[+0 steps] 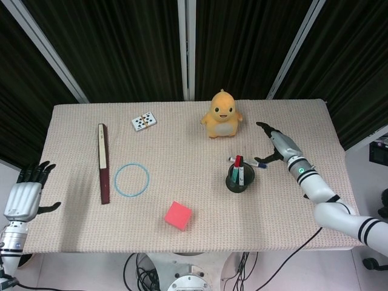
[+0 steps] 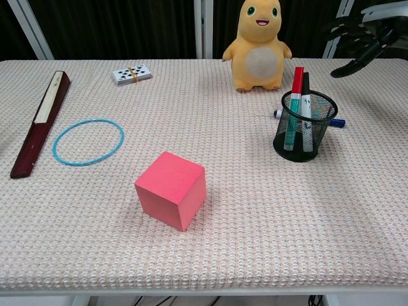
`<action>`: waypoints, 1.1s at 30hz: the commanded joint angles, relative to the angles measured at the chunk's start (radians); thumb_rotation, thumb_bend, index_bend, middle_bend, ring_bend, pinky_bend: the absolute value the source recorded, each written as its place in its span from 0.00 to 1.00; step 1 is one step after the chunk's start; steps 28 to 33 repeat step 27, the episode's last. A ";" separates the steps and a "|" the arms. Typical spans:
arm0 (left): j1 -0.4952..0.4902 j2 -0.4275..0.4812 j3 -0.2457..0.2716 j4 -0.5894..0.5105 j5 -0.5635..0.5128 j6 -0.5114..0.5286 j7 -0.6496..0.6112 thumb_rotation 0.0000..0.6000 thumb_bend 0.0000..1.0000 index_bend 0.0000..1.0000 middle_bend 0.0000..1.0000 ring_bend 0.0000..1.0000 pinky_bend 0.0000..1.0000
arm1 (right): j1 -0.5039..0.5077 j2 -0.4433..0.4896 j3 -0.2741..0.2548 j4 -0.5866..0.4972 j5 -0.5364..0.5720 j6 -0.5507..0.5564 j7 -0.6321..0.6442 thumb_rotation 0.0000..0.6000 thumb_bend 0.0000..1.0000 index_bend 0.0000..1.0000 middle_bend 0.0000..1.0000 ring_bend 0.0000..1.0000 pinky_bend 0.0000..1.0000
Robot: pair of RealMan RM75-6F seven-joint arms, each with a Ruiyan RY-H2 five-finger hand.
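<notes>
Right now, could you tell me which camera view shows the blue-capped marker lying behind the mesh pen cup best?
The head view: the marker lies flat and nearly whole behind the pen cup. In the chest view the cup hides its middle, so only the ends show.

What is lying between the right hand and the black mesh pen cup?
In the head view, a blue-capped marker lies flat on the table between the open right hand and the pen cup, just behind the cup; otherwise bare mat.

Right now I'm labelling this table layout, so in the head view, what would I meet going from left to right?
Left hand → dark wooden stick → blue ring → playing cards → pink cube → yellow plush toy → mesh pen cup → right hand.
</notes>
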 commanded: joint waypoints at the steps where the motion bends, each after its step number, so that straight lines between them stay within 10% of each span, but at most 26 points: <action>1: 0.002 -0.001 0.001 0.002 0.003 0.003 -0.003 1.00 0.06 0.13 0.06 0.00 0.04 | -0.055 0.037 0.011 -0.071 -0.079 0.085 0.027 1.00 0.14 0.00 0.00 0.00 0.00; 16: -0.012 -0.011 -0.003 -0.013 0.052 0.029 0.009 1.00 0.06 0.13 0.06 0.00 0.04 | -0.495 0.007 -0.227 -0.170 -0.384 0.928 -0.437 1.00 0.15 0.00 0.00 0.00 0.00; 33: -0.014 -0.001 -0.002 -0.055 0.066 0.047 0.058 1.00 0.06 0.13 0.06 0.00 0.04 | -0.623 -0.004 -0.268 -0.149 -0.430 1.037 -0.386 1.00 0.15 0.00 0.00 0.00 0.00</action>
